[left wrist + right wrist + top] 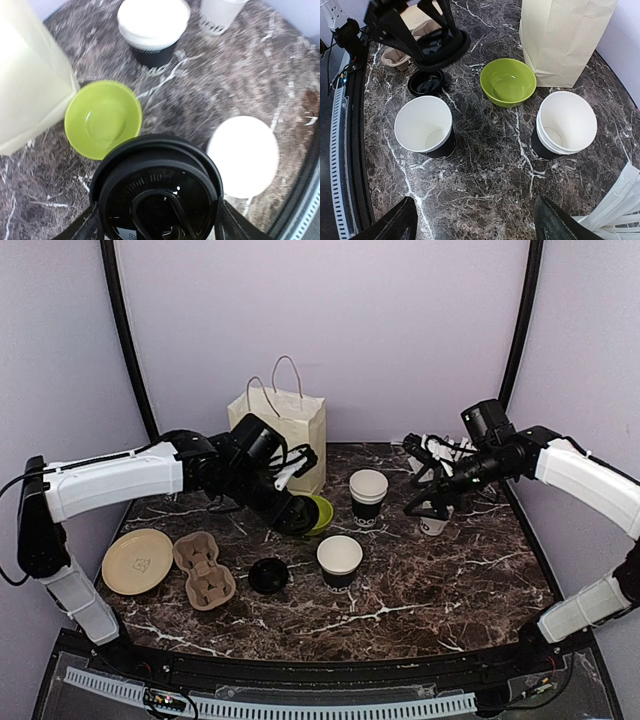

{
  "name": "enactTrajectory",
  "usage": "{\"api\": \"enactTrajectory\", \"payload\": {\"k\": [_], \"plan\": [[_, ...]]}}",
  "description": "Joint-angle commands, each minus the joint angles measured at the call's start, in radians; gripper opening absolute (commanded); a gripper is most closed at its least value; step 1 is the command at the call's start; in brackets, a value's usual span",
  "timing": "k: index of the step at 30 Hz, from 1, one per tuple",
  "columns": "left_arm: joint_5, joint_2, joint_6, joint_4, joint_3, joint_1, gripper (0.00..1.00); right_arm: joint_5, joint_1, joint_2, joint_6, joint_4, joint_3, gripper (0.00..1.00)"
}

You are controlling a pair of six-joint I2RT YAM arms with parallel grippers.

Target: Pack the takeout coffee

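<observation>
My left end effector (290, 502) grips a black lid (157, 195) by its rim, with the jaws wide apart. The lid is just beside the green bowl (320, 512), on the side toward the left edge of the surface (450, 590). My right end effector (472, 210) is wide open and has nothing in it. An open cup (340, 560) stands near the middle. A stack of cups (368, 495) stands nearer the far edge. A second lid (268, 575) lies beside the open cup. A bag (280, 430) stands at the far edge.
</observation>
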Motion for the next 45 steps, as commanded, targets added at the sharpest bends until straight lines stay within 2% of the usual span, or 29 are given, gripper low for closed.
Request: {"api": "enactTrajectory", "payload": {"k": [1,5,13,22,45], "plan": [[0.171,-0.08,0.092,-0.006,0.01,-0.013,0.67,-0.051,-0.006,0.025,0.004,-0.025,0.006,0.8],[0.245,-0.058,0.124,-0.022,0.05,-0.036,0.67,-0.088,-0.006,0.034,0.009,-0.036,-0.02,0.79],[0.249,0.06,0.188,-0.069,0.143,-0.096,0.67,-0.11,-0.006,-0.008,0.039,0.036,-0.149,0.79],[0.21,0.155,0.216,-0.114,0.204,-0.129,0.67,-0.121,-0.006,-0.023,0.046,0.079,-0.213,0.79],[0.184,0.252,0.233,-0.116,0.26,-0.133,0.68,-0.135,-0.006,-0.023,0.052,0.099,-0.231,0.79]]}}
